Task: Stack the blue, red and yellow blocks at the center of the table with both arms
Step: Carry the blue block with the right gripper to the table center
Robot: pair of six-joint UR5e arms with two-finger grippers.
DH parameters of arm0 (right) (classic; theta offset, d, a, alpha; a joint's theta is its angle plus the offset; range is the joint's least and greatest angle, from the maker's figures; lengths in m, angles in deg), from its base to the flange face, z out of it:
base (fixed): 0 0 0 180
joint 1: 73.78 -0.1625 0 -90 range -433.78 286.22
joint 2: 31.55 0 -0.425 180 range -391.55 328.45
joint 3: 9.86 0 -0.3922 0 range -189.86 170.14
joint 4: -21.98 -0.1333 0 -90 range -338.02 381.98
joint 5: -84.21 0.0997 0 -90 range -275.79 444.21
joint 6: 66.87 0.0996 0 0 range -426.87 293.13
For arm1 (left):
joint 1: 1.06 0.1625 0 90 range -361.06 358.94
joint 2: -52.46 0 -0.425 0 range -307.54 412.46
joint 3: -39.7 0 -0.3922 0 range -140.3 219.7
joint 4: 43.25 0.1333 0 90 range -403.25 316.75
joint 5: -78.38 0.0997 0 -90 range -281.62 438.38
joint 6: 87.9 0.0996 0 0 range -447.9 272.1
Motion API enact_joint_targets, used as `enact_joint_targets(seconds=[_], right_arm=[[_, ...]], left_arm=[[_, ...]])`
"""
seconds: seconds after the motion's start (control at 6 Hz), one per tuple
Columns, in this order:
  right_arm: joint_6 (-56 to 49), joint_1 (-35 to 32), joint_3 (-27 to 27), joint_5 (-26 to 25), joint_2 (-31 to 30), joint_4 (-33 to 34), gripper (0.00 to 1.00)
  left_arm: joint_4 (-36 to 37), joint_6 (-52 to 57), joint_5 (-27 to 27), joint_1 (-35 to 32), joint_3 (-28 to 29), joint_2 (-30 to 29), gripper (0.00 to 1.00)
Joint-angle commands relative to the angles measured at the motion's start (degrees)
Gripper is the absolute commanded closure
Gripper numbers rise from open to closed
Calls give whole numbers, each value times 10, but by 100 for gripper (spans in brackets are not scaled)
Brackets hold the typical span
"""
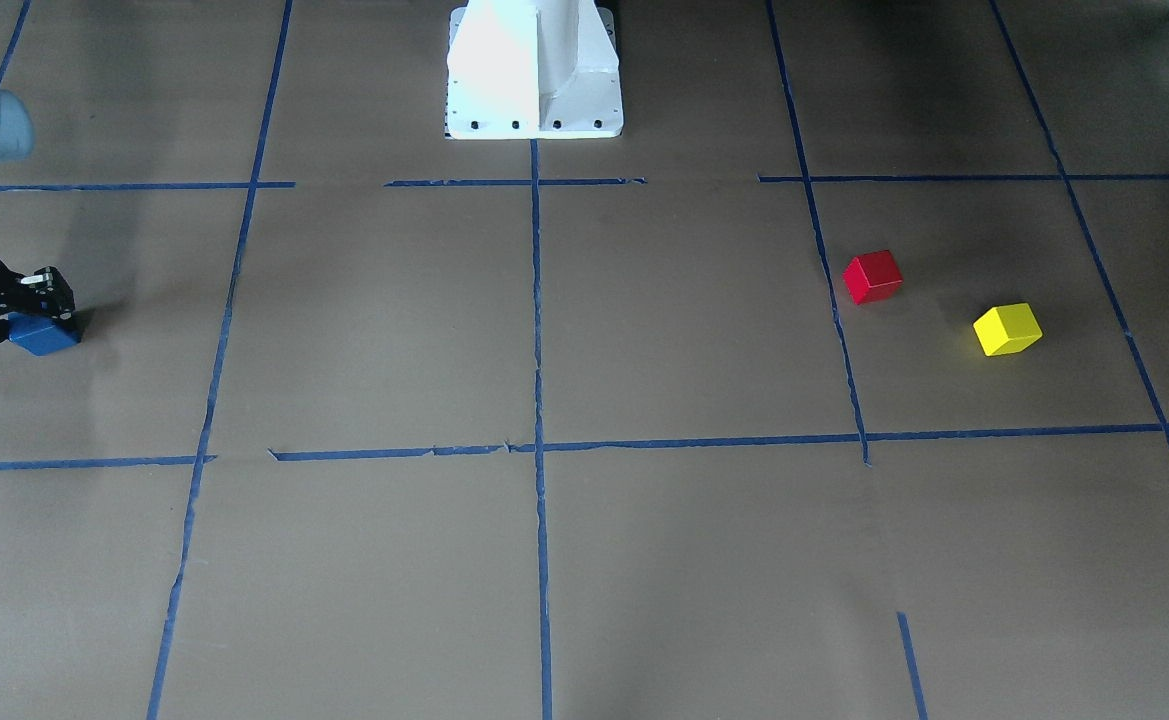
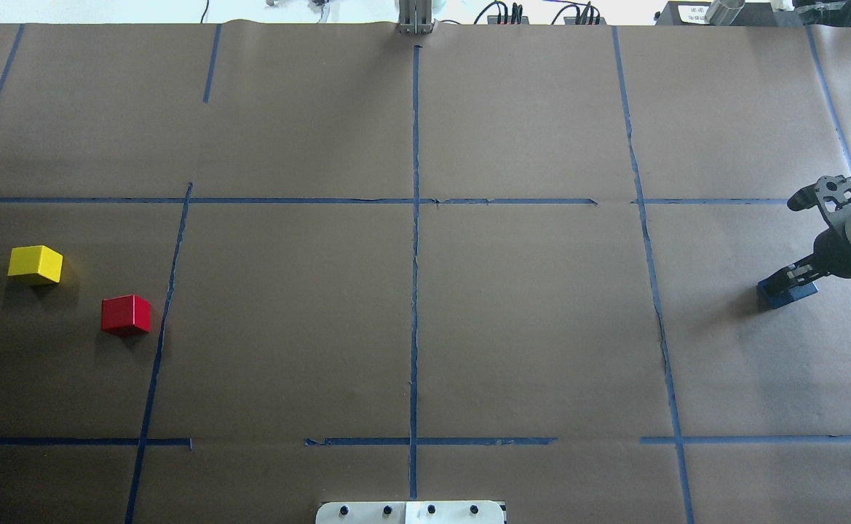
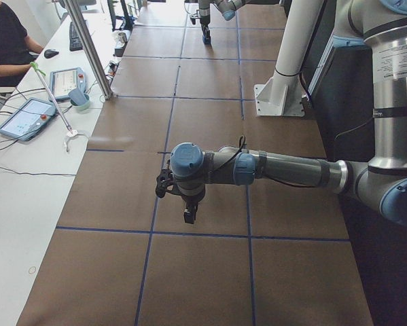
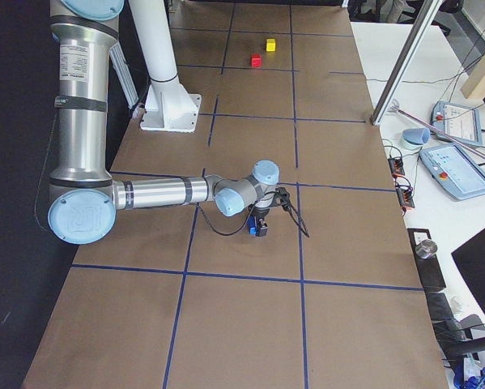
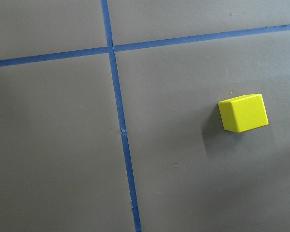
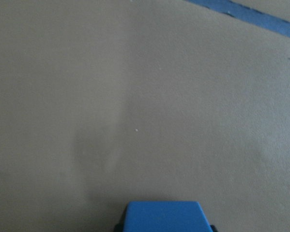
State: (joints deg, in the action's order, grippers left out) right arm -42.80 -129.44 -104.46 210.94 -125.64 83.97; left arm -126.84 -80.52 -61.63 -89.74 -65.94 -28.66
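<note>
**While the right tool grips blue at the rim, red and yellow sit across the worktop**

Although print runs down the silver tube of the near arm in both side views, it is too small to read.

From overhead, the right tool (image 2: 791, 282) stands at the 3 o'clock edge of the worktop (image 2: 527, 327), its fingers closed on the blue block (image 2: 785, 297), which sits low at the paper. The right wrist camera confirms the grip. There the block fills the 6 o'clock edge, cut off by the frame, with a dark fingertip pressed to each side.

The red block (image 2: 126, 315) and yellow block (image 2: 35, 264) lie well apart from it, at 9 o'clock in the overhead view. Yellow is at about 10 o'clock from red, near it but not touching. Both rest on the paper, just outside a blue tape line (image 2: 170, 291).

Only the exterior left view shows the left tool (image 3: 189, 216). It hangs pointing down from the near arm above the worktop, and I cannot tell whether its fingers are apart or together. Its wrist camera catches the yellow block at 3 o'clock of the frame, beside a tape crossing, and not the red one.

In the front-facing view the right arm is cropped at 9 o'clock, and the white base (image 1: 534, 70) is cut off at 12 o'clock.
</note>
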Motion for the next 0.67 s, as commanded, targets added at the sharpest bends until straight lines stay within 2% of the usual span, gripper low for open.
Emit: enact_joint_targets(seconds=[0.0, 0.17, 0.33, 0.5], right_arm=[[40, 5, -63, 9, 4, -3, 100], [130, 52, -79, 21, 73, -1, 100], [253, 111, -77, 14, 164, 30, 100], [361, 150, -71, -2, 267, 100, 100]], left_arm=[[-1, 3, 0, 0, 0, 0, 0], [-9, 6, 0, 0, 1, 1, 0], [-25, 2, 1, 0, 2, 1, 0], [-27, 3, 0, 0, 1, 1, 0]])
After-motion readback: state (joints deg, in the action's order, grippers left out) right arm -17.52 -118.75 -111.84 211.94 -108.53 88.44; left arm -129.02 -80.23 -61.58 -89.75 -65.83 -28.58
